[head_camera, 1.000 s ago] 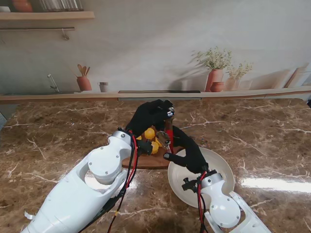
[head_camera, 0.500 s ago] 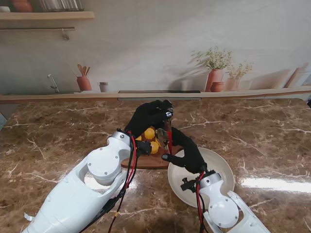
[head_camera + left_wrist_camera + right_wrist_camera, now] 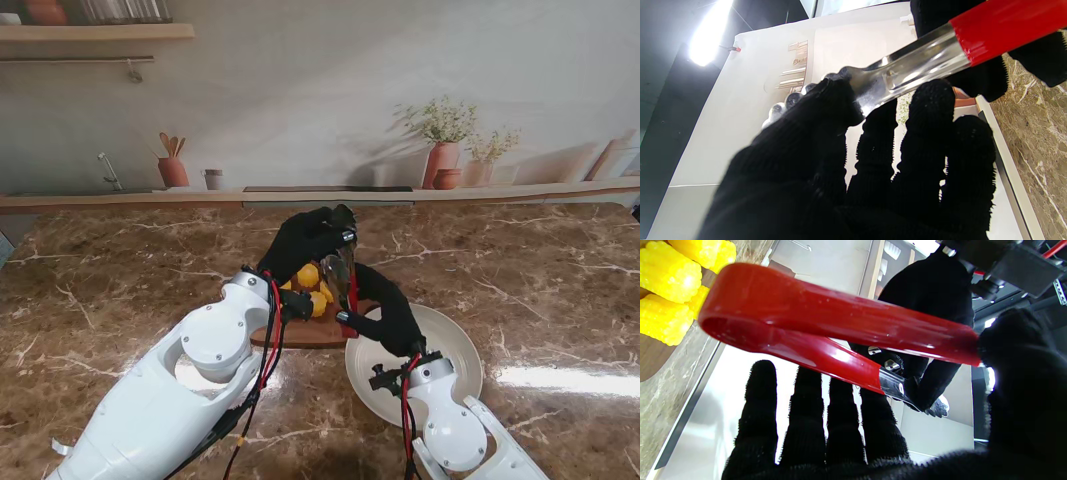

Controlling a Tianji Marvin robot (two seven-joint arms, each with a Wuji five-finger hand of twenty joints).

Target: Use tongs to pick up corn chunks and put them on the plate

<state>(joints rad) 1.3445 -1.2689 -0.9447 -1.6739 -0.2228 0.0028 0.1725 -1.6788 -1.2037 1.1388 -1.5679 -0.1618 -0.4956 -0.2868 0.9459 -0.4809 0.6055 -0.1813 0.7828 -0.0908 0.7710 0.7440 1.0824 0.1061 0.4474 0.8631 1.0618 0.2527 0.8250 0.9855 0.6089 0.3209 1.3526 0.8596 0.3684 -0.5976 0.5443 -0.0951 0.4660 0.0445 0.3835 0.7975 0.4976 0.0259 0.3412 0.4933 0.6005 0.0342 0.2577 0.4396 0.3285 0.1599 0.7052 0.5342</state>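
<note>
Several yellow corn chunks (image 3: 312,284) (image 3: 666,276) lie on a wooden board (image 3: 300,336). Well above them hang the tongs (image 3: 348,285), red-handled with steel tips. My left hand (image 3: 308,240) is shut on the steel end (image 3: 907,71). My right hand (image 3: 390,315) is under the red loop (image 3: 800,323), its four fingers (image 3: 813,420) stretched out and apart and its thumb (image 3: 1013,350) against the upper arm of the tongs. The white plate (image 3: 450,350) lies under my right wrist, to the right of the board.
The brown marble table (image 3: 120,280) stretches wide to both sides. At its far edge runs a ledge with a printed kitchen backdrop (image 3: 440,150) behind it. My white left forearm (image 3: 190,370) covers the near left part of the board.
My right hand has stayed almost still under the red handle. The tongs have tilted slightly in my left hand, which stays over the corn.
</note>
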